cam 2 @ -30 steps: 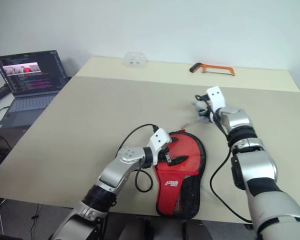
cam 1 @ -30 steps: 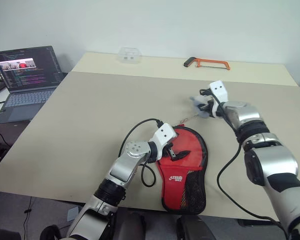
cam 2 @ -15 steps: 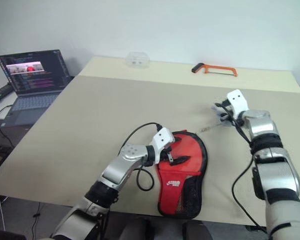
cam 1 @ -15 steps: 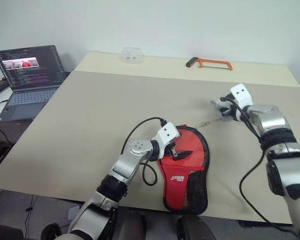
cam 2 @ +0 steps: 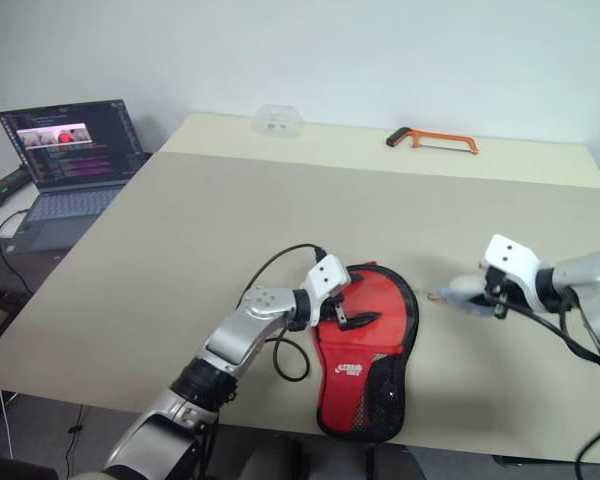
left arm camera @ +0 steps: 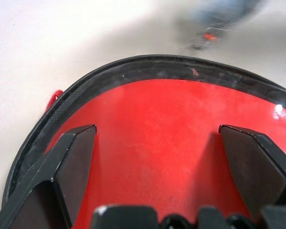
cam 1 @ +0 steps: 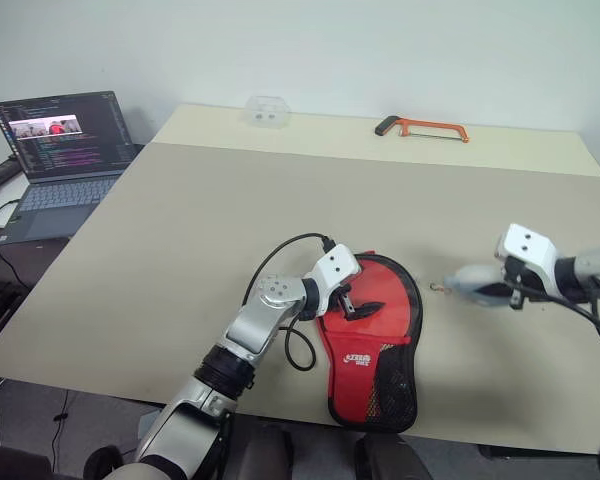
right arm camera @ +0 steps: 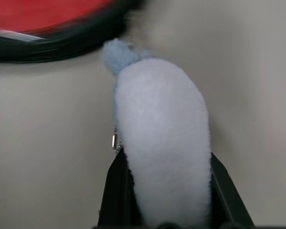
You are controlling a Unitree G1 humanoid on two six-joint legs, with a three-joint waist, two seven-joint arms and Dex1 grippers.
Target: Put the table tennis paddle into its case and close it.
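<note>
Left pincer [cam 1: 358,303] spread, resting on case [cam 1: 375,345]

Pale blue fluffy pompom [right arm camera: 162,143] between claw [right arm camera: 164,191] fingers.

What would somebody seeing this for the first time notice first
The paddle-shaped red and black zip case lies flat near the near edge of the big beige table, with the left hand resting open on its round end. Just to its right, the right hand is shut on a fluffy pale blue pom-pom that hangs from a thin chain.
</note>
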